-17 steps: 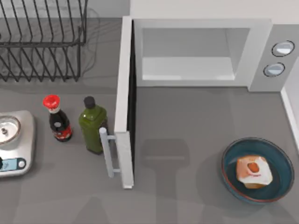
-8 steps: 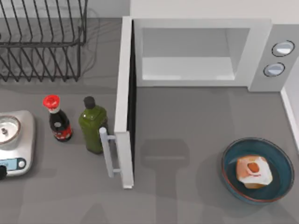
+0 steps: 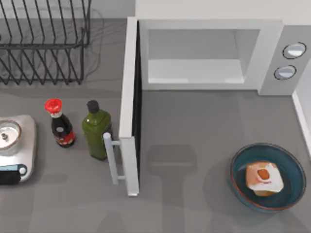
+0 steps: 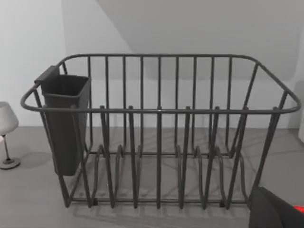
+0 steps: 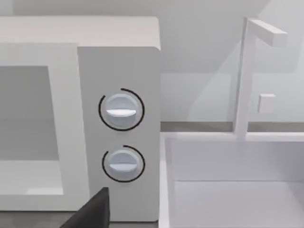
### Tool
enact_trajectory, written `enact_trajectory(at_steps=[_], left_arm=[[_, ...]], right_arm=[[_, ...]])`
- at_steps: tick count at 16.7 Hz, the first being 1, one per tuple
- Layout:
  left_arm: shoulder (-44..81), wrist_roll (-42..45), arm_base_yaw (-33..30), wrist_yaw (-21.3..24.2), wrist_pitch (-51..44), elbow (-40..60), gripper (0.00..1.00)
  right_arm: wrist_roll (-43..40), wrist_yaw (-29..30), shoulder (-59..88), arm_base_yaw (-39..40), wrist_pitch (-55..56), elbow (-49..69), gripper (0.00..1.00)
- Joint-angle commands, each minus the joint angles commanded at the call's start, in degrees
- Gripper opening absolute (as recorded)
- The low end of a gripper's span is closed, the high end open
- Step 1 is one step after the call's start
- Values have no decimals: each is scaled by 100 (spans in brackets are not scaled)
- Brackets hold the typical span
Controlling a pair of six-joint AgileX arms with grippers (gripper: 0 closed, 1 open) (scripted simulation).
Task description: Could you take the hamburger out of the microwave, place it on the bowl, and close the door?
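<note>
The hamburger (image 3: 264, 178) lies inside the teal bowl (image 3: 289, 167) at the table's front right. The white microwave (image 3: 269, 48) stands at the back with its cavity bare; its two knobs face the right wrist view (image 5: 121, 110). The door (image 3: 127, 97) stands swung wide open toward the front, its bar handle (image 3: 113, 160) on the left side. A dark part of my left gripper (image 3: 8, 177) pokes in from the table's left edge over the scale's front, far from the door. A dark bit of my right gripper (image 5: 90, 213) shows before the microwave's panel.
A wire dish rack (image 3: 43, 43) fills the back left and faces the left wrist camera (image 4: 156, 133). A red-capped sauce bottle (image 3: 60, 127) and a green bottle (image 3: 96, 131) stand just left of the door. A silver scale (image 3: 17, 141) sits at the left edge. A white sink (image 5: 228, 180) lies right of the microwave.
The dark part of my left gripper has slid further in from the left edge across the scale's front. The hamburger, bowl and door have stayed put.
</note>
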Motion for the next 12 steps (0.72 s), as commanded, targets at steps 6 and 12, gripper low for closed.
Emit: enact_trajectory(at_steps=[6,12], left_arm=[[196,2,-928,-928,267,-70,0],[380,-108,-998,-948,119,131,0]], right_arm=[[0,0,0,0,0,0,100],[0,0,0,0,0,0,100]])
